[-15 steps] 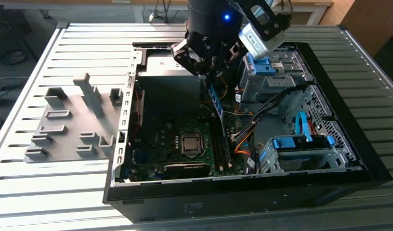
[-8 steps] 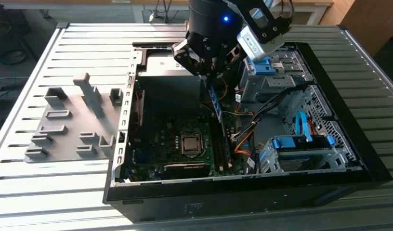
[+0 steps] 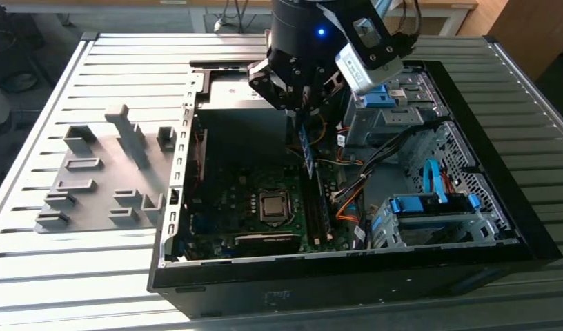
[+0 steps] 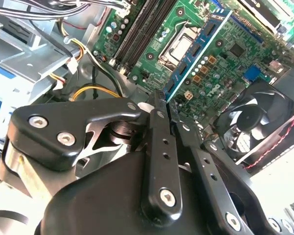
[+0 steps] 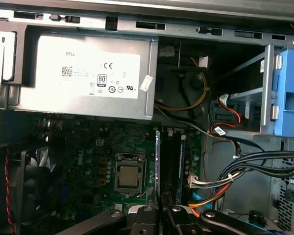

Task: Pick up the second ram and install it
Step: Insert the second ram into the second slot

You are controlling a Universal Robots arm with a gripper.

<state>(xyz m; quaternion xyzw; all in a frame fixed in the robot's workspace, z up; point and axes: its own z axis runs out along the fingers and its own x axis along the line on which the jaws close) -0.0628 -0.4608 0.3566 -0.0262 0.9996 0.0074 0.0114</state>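
An open computer case [image 3: 502,207] lies on its side on a slatted metal table [image 3: 79,262], with its green motherboard [image 3: 254,207] facing up. A black robot arm reaches down into the case from the twelve o'clock edge of the exterior view. Its claw [image 3: 300,110] is clenched on the second ram [image 3: 306,148], a thin dark blue-green memory stick pinched at its upper end and hanging edge-down above the board.

In the second wrist view the two black fingers [image 4: 159,147] press together on one end of the stick [image 4: 196,51], which runs away from them over the square silver processor socket [image 4: 179,44]. A round black fan [image 4: 250,122] sits at about four o'clock from the socket in that view. The long black memory slots [image 4: 137,29] lie beside the socket at about nine o'clock, with another stick already seated among them.

In the first wrist view the held stick [image 5: 158,161] shows as a thin vertical edge just beside the socket [image 5: 130,176] and close to the slots [image 5: 174,166]; whether it touches a slot cannot be told. A grey power supply [image 5: 88,73] sits beyond the board, and blue drive brackets [image 5: 289,93] stand toward three o'clock.

On the table at nine o'clock from the case, close beside it, rests a grey moulded plastic tray [image 3: 107,179] with upright posts.
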